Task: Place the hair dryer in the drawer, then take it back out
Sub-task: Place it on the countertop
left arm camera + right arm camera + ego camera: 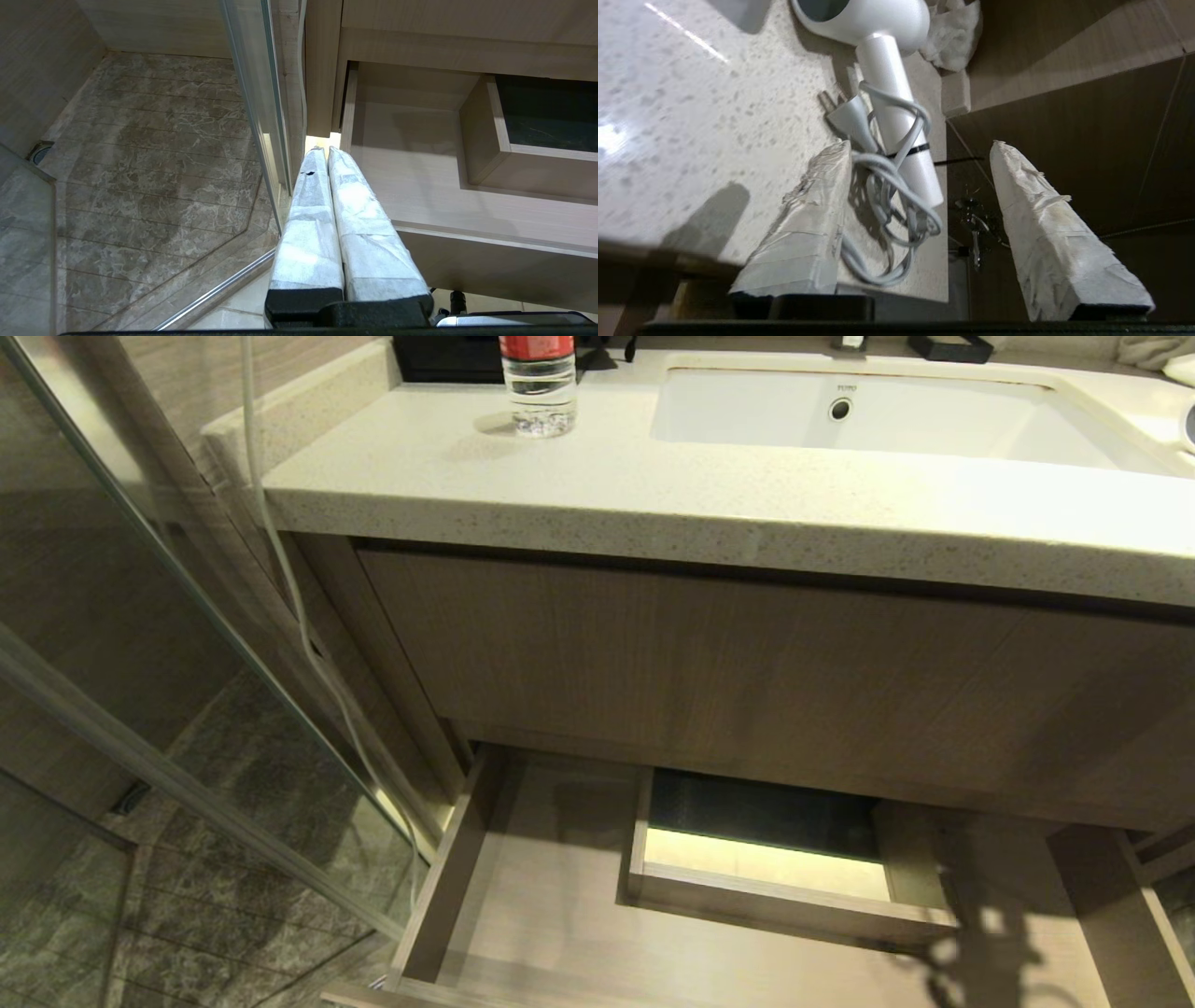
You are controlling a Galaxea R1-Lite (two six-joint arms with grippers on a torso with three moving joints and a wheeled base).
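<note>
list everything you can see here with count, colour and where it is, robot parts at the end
hair dryer: 1, white, lying on the countertop, pale grey cord bundled against its handle
drawer: 1, light-brown wood grain, pulled open below the vanity, nothing lying in it
boxed cutout: 1, same wood, inside the drawer
countertop: 1, speckled cream, above the drawer
sink: 1, white, set in the countertop
water bottle: 1, clear with red label, on the countertop beside the sink
glass panel: clear with metal frame, on the robot's left
floor: grey-brown marbled tiles
white cloth: 1, crumpled, beyond the dryer
left gripper: white-wrapped fingers closed, beside the drawer's front corner
right gripper: white-wrapped fingers open, either side of the dryer's handle, not gripping
</note>
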